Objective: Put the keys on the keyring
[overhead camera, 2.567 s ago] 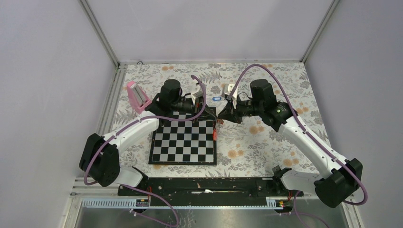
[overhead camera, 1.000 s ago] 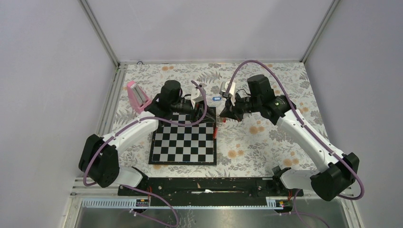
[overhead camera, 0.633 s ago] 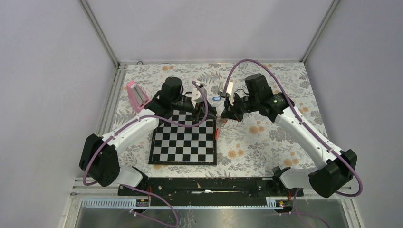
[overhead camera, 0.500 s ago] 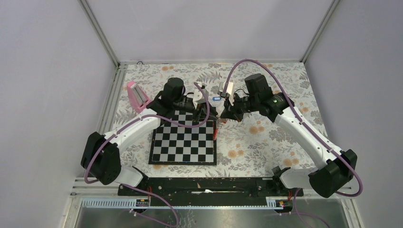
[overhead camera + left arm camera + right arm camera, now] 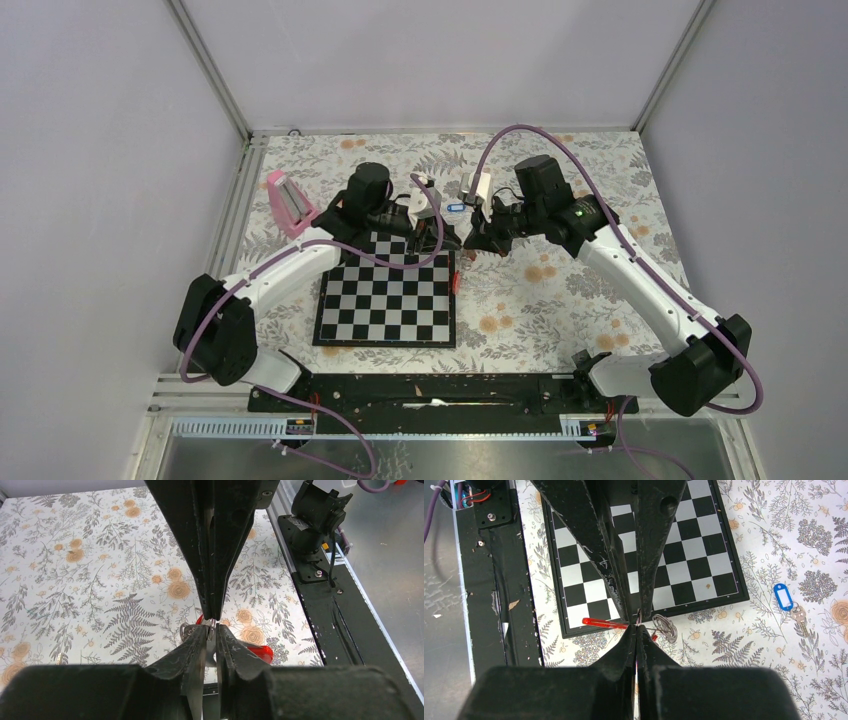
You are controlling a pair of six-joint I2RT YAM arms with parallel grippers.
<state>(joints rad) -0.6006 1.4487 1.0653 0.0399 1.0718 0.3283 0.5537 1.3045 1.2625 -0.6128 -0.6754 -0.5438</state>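
Black fingers of the right gripper (image 5: pixel 636 626) are pressed flat together with no gap, at the centre of the right wrist view. Their tips sit where the keyring (image 5: pixel 604 622) narrows. Its red strap (image 5: pixel 596 622) runs left from them across the lower edge of the chessboard (image 5: pixel 704 545), and its wire ring (image 5: pixel 665 626) lies just to their right. They appear to pinch the keyring at that joint, though whether it is lifted cannot be told.

From the top of the same view the left gripper (image 5: pixel 634 615) comes down to meet them tip to tip. Its fingers stand a sliver apart with a speck of bright metal at their ends. The pictures do not settle whether they grip it or merely flank it.

Further out, past the ring, the blue-tagged key (image 5: pixel 783 596) lies on the floral cloth (image 5: pixel 824 530) at the right middle of the frame, well apart from both sets of tips. Its long axis slants from the tag at upper left to the blade at lower right, so the tag end points back toward the grippers.

In the top view this key sits just above the meeting grippers, between the arms and about equally near each. With the right gripper seemingly busy holding the keyring, the left looks the likelier one to fetch it. No red-tagged key can be made out separately.
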